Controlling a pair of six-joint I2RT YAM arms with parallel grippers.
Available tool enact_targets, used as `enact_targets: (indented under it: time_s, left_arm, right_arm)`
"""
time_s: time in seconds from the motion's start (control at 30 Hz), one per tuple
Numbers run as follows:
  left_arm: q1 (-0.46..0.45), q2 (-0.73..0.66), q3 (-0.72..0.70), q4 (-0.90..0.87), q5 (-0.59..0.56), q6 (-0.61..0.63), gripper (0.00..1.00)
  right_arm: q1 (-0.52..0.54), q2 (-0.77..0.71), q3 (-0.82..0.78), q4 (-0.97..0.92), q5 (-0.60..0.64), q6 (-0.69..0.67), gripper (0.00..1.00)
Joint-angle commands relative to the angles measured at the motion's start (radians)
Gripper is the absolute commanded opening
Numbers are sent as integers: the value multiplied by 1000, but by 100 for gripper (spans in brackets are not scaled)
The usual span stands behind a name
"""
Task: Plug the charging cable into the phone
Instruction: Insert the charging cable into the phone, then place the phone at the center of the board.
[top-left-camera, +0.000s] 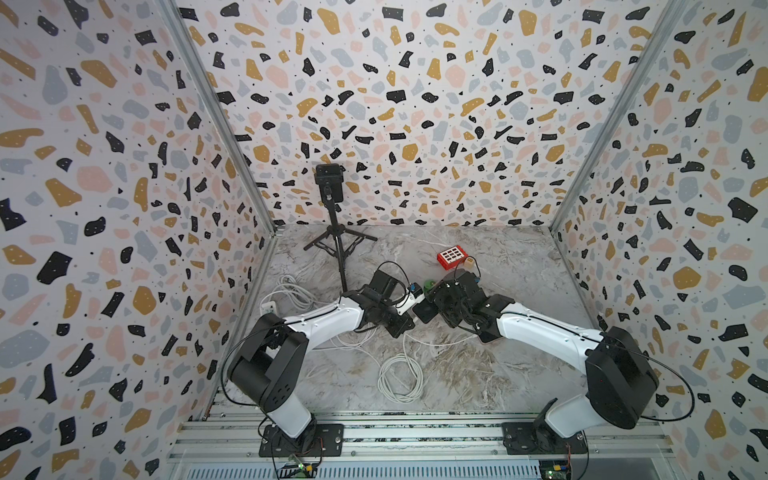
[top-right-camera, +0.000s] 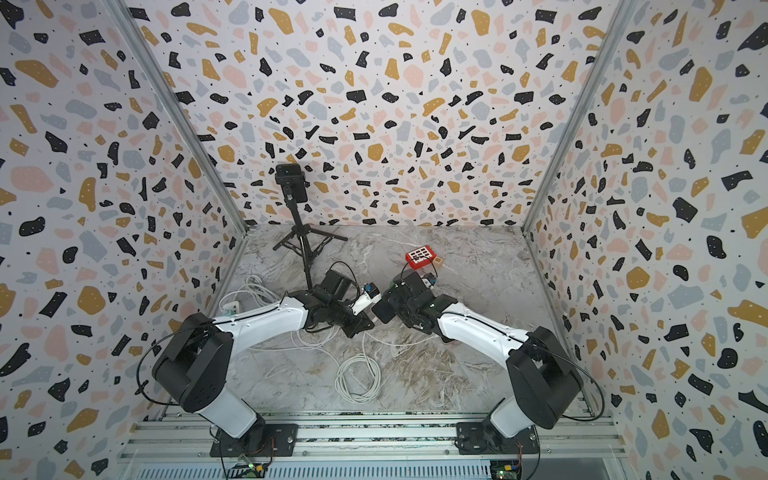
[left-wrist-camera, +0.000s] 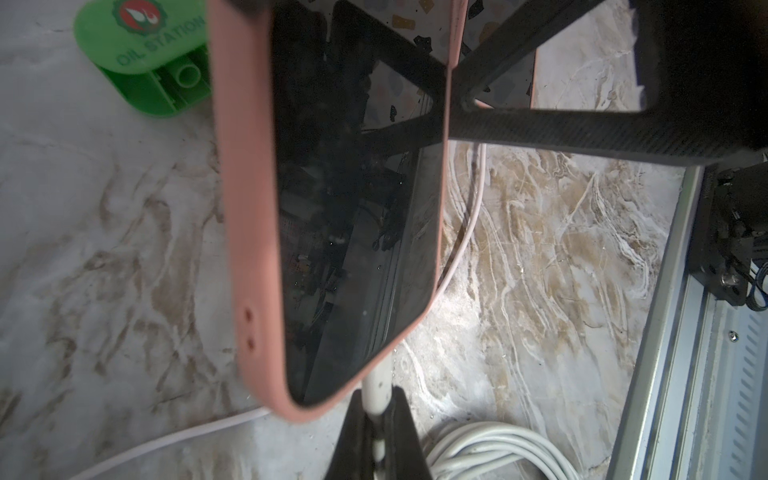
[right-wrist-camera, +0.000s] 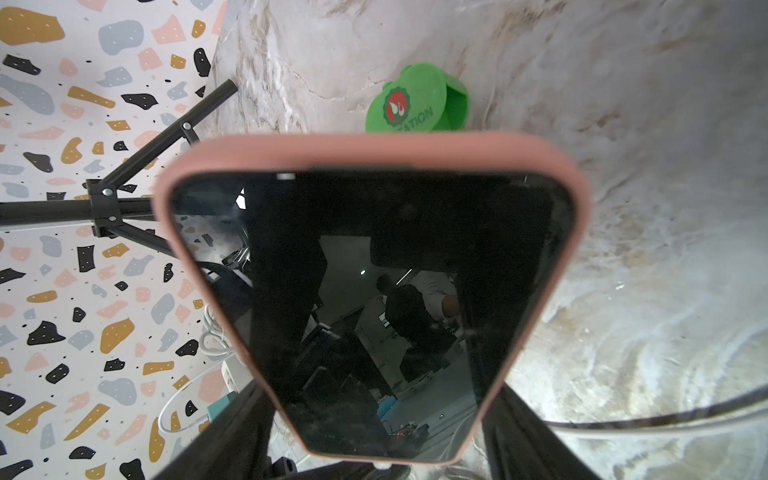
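Landmark: the tripod (top-left-camera: 338, 245), which is set at the back of the marble table (top-left-camera: 519, 291), on the left arm's side.
Phone (top-left-camera: 424, 311): it is cased in pink and held off the table. It is placed nearer the arm bases than the tripod and toward the right arm's side of it. Its dark screen is turned upward in both top views.
Right gripper (right-wrist-camera: 374, 415): it is clamped across the phone's two long edges, with one finger pressed to each side of the pink case.
Left gripper (left-wrist-camera: 378, 399): it is closed tight on the white plug (left-wrist-camera: 376, 386), which is brought up against the phone's end on the side nearer the tripod.
Plug seating: the junction is hidden by the case corner, so whether the plug is in the port cannot be told.
Charging cable (top-left-camera: 399, 376): a white coil is laid on the table farther from the tripod than the phone, toward the arm bases.
Green toy piece (right-wrist-camera: 415, 99): it is seen on the table just past the phone, at about the tripod's depth.
Red block (top-left-camera: 452, 257): it is set level with the tripod's feet, well to the right arm's side.
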Motion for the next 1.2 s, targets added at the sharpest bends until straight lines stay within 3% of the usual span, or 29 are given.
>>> enact_targets:
  time_s: [0.0, 0.3, 0.5, 0.7, 0.77, 1.17]
  left_arm:
    - [-9, -36, 36, 211, 37, 15, 0]
    - [-9, -46, 69, 157, 86, -3, 0]
    - [-9, -55, 93, 114, 137, -7, 18]
    - [-9, -57, 138, 20, 188, 21, 48]
    - [-8, -57, 147, 2, 185, 28, 53]
    - [41, -55, 168, -92, 174, 62, 54]
  right_arm:
    - [50, -2, 14, 16, -192, 2, 66]
    - [19, -15, 45, -96, -88, -77, 66]
    - [-63, -6, 104, -162, -55, -167, 66]
    - [-131, 29, 164, -223, -46, -252, 66]
    - [-156, 42, 175, -231, -48, -273, 66]
    - [-276, 200, 274, -282, -106, -325, 70]
